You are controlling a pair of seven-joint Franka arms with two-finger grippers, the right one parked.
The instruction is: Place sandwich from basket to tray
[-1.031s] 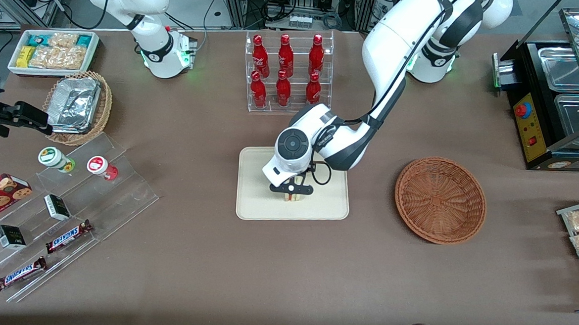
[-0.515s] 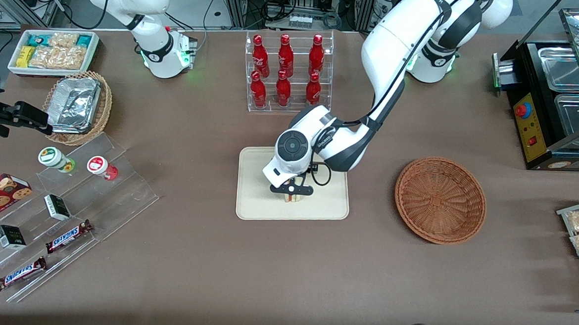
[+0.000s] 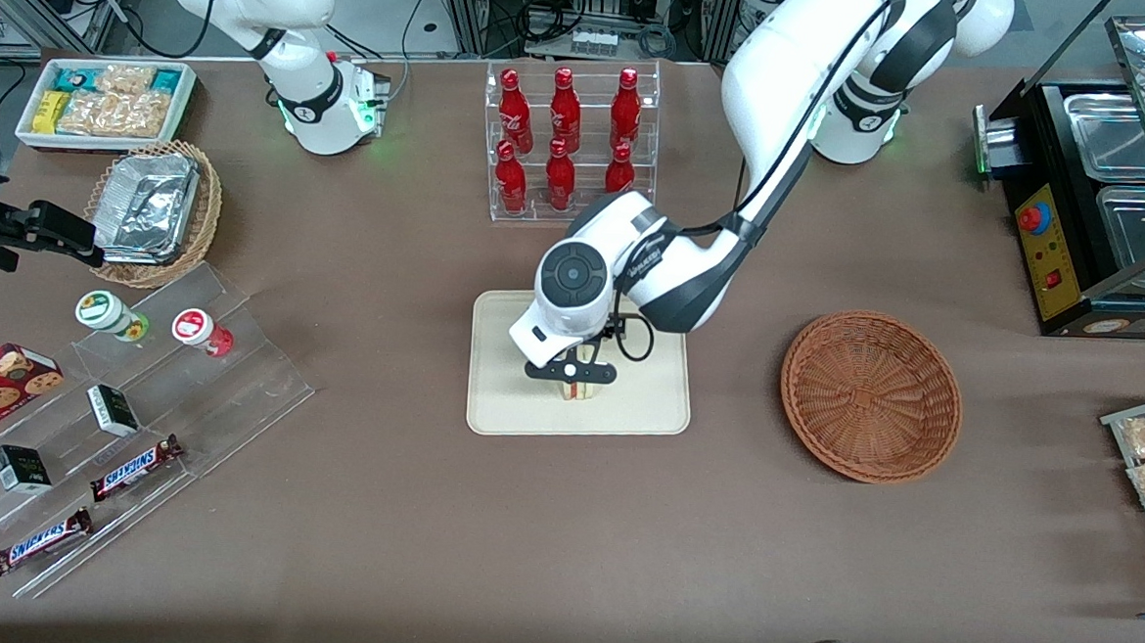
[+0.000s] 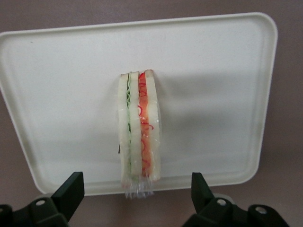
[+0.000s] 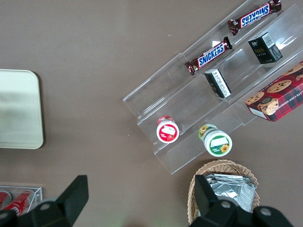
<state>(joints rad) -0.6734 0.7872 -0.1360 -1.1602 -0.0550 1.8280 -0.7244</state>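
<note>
Two dark fingers (image 4: 70, 190) of the end effector (image 3: 574, 373) stand spread wide, one on each side of the sandwich (image 3: 579, 391) and touching neither face of it. We see the sandwich standing on edge on the tray (image 3: 510, 397), its pale bread slices upright with the green layer and the red layer between them, inside a clear wrap. From the wrist camera the sandwich (image 4: 139, 128) sits near the rim of the tray (image 4: 57, 80) that lies nearest the fingers, its lowest tip just at that rim.

Compared with a second ago, we find the end effector higher above the tray and the arm's wrist drawn up and slightly toward the bottle rack (image 3: 568, 145), while the sandwich has stayed in place on the tray.

Well apart, toward the working arm's end of the counter (image 3: 406, 509), the basket (image 3: 870, 396) holds nothing.
</note>
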